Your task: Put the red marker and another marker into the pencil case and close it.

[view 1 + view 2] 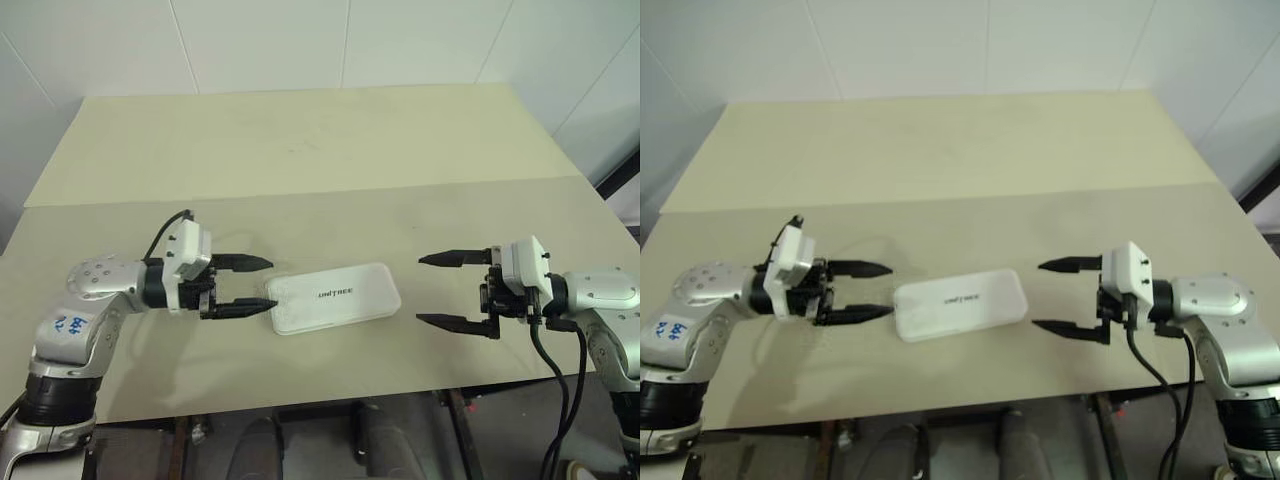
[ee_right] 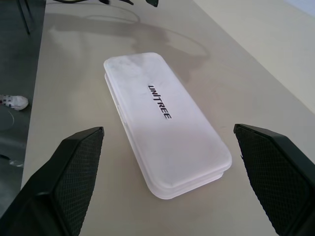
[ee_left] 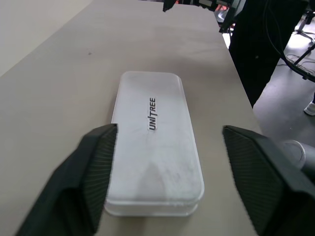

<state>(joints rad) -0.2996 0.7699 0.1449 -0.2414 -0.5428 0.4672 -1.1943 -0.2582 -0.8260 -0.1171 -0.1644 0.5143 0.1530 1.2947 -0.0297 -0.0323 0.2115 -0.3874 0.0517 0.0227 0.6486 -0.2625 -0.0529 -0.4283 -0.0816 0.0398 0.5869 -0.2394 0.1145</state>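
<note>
The white pencil case lies flat on the table with its lid down, the "UNITREE" print facing up. My left gripper is open just off the case's left end, its fingertips either side of that end and apart from it. My right gripper hangs open a short way off the case's right end, with nothing between its fingers. The red marker and the other marker are hidden or out of view.
The beige table stretches bare behind the case, with a seam across its middle. White walls rise behind it. The table's front edge runs just below both grippers.
</note>
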